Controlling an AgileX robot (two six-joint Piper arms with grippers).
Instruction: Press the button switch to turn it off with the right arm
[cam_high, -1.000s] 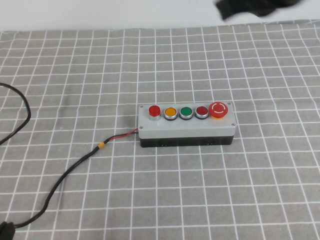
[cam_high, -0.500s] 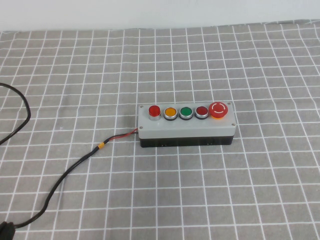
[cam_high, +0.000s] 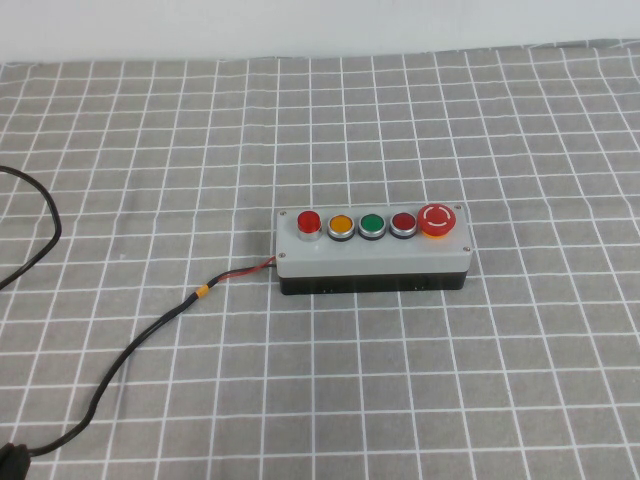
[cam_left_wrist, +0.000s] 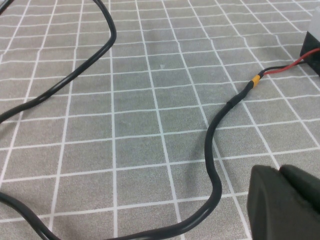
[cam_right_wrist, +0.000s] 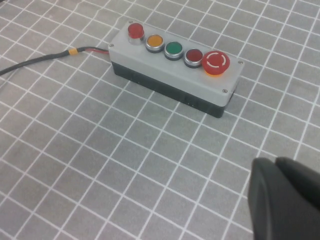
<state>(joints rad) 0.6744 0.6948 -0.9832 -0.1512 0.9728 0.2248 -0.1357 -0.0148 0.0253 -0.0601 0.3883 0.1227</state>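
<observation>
The button switch (cam_high: 309, 222) is a small bright-red pushbutton with a silver collar at the left end of the grey box (cam_high: 370, 256). It also shows in the right wrist view (cam_right_wrist: 135, 30), on the same box (cam_right_wrist: 150, 59). Only a bit of my left arm shows in the high view, at the bottom left corner. My right gripper (cam_right_wrist: 276, 162) is shut and empty, well above the cloth and far back from the box. My left gripper (cam_left_wrist: 282, 172) is shut and empty, low over the cloth beside the black cable (cam_left_wrist: 212, 150).
Along the box follow an orange button (cam_high: 341, 225), a green button (cam_high: 372, 224), a dark red flat button (cam_high: 403, 223) and a red mushroom button (cam_high: 438, 219). The black cable (cam_high: 130, 345) runs from the box's left end toward the front left. A grey checked cloth covers the table.
One second ago a black arm part showed at the top right edge of the high view; it has since left that view. The box has not moved.
</observation>
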